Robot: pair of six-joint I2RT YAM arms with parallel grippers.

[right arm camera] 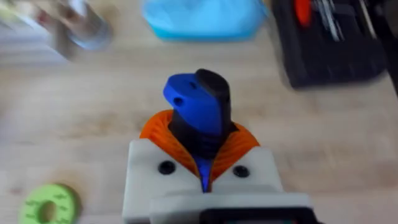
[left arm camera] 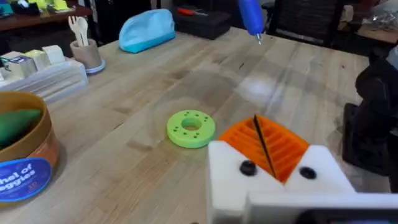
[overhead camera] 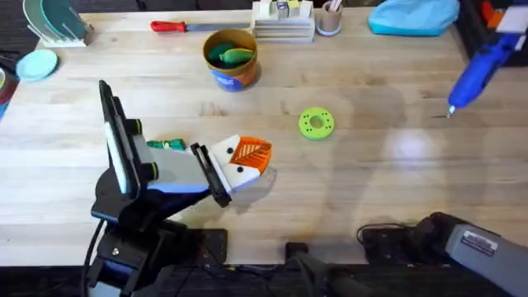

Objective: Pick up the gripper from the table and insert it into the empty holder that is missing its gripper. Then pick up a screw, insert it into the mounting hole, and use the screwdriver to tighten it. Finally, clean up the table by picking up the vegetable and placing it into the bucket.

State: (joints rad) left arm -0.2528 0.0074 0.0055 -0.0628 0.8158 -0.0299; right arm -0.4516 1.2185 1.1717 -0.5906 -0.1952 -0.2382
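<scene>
The left gripper [overhead camera: 247, 157] lies low over the near-middle of the table [overhead camera: 371, 181], its white jaw blocks pressed together with the orange ribbed pads [left arm camera: 267, 146] meeting along a thin dark line. Just behind its body a small dark-green vegetable [overhead camera: 167, 144] with an orange tip lies on the wood. One lime-green round disc [overhead camera: 316, 123] with holes sits just beyond the fingertips, nothing between them. Farther back stands one yellow-orange bucket [overhead camera: 232, 58] with a blue label band, green pieces already inside. Behind it a slim red-handled screwdriver [overhead camera: 177, 26] lies flat beside a white stack [overhead camera: 283, 21] and a cup of sticks [overhead camera: 329, 16]; a pale-blue cloth bundle [overhead camera: 412, 15] rests at the far edge.

At the far right, the right gripper [right arm camera: 205, 165] is clamped on the screwdriver [overhead camera: 483, 68], a chunky blue cylinder held tilted above the table, its thin metal bit [overhead camera: 450, 110] pointing down, just above the wood.
</scene>
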